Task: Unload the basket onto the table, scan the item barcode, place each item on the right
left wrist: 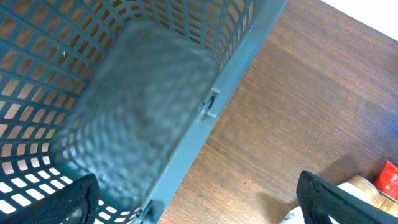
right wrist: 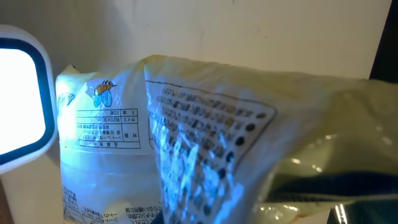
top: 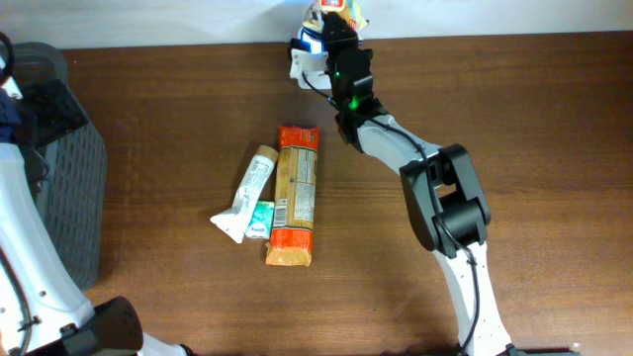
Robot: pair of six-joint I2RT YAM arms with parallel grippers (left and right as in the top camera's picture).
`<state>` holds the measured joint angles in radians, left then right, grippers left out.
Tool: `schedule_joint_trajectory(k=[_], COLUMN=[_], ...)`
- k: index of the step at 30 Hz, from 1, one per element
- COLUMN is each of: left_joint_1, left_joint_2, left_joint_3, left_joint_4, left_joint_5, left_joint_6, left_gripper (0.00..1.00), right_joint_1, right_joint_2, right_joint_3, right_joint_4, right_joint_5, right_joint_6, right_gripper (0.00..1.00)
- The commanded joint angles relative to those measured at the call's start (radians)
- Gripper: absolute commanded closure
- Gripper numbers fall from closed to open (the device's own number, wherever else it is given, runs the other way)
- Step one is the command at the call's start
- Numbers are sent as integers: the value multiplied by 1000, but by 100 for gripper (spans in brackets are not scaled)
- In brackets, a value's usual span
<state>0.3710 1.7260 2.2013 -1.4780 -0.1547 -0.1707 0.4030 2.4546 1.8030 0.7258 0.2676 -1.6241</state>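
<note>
**A:** Where is the item sitting right now?

**B:** The plastic bag [right wrist: 205,124] is hanging at the far edge of the table [top: 534,109], just beside the scanner [right wrist: 18,99]. Blue light is washing over its printed face.

**A:** Who is holding it?

**B:** The right gripper [top: 336,28] is clenching the crinkled film, with its jaws pinched tight. The left gripper [left wrist: 199,208] is hanging over the basket [left wrist: 124,37] with its fingers spread wide, grasping nothing.

**A:** So how far along are we?

**B:** I am judging that the picking up and carrying are done. The bag is now being presented to the scanner, so we are sitting in the scanning step itself.

**A:** Is the code actually being read?

**B:** I cannot tell. The wrist view is showing a small printed table and rows of text, but the film is glaring and blurring, and I am not making out any bars. The bag may be needing a turn toward the lit window.

**A:** Anything else waiting?

**B:** 3 other things are lying together mid-table, well apart from the scanner: a tube [top: 247,193], an orange packet [top: 295,198] and a small green box [top: 260,220]. If they count, they are all left to scan.
</note>
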Motion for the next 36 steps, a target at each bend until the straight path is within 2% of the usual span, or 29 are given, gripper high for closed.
schedule_joint_trajectory(k=[1,4,7,8,10,12,14,16,17,18,20,21,26,27,28,30,31,33,35,36], left_joint_1=[3,3,3,3,3,3,3,3,3,3,3,3,3,3,3,3,3,3,3,3], left_joint_2=[-6,-6,-6,-6,-6,-6,-6,-6,-6,-6,-6,-6,-6,-6,-6,-6,-6,-6,-6,-6], left_joint_3=[8,8,8,8,8,8,8,8,8,8,8,8,8,8,8,8,8,8,8,8], left_joint_4=[-1,-1,-1,-1,-1,-1,-1,-1,-1,-1,-1,-1,-1,-1,-1,-1,-1,-1,-1,-1], left_joint_5=[-3,-3,-3,-3,-3,-3,-3,-3,-3,-3,-3,-3,-3,-3,-3,-3,-3,-3,-3,-3], left_joint_6=[16,16,16,16,16,16,16,16,16,16,16,16,16,16,16,16,16,16,16,16], left_gripper=[1,1,1,1,1,1,1,1,1,1,1,1,1,1,1,1,1,1,1,1], right_joint_1=[16,18,63,85,132,116,31,-143,-207,-342,-447,-563,-803,-827,-845,-841,-811,-741,-612,-518], right_joint_2=[-37,-145,-366,-431,-608,-762,-848,-860,-851,-825,-806,-769,-618,-615,-618,-618,-618,-618,-615,-613], right_joint_3=[31,30,30,30,30,30,30,30,30,16,-34,-105,-344,-344,-335,-262,-172,-81,-71,-98], right_joint_4=[-68,-161,-226,-347,-839,-1271,-1534,-1769,-1830,-1902,-1896,-1868,-1674,-1670,-1675,-1749,-1838,-1909,-1863,-1781], right_joint_5=[26,79,232,309,343,149,-167,-363,-422,-528,-552,-552,-563,-563,-581,-600,-602,-654,-806,-821], right_joint_6=[10,151,260,311,638,1119,1397,1569,1585,1585,1590,1626,1672,1690,1689,1689,1690,1690,1689,1689], right_gripper=[96,96,96,96,96,96,96,96,96,96,96,96,96,82,45,8,1,1,1,1])
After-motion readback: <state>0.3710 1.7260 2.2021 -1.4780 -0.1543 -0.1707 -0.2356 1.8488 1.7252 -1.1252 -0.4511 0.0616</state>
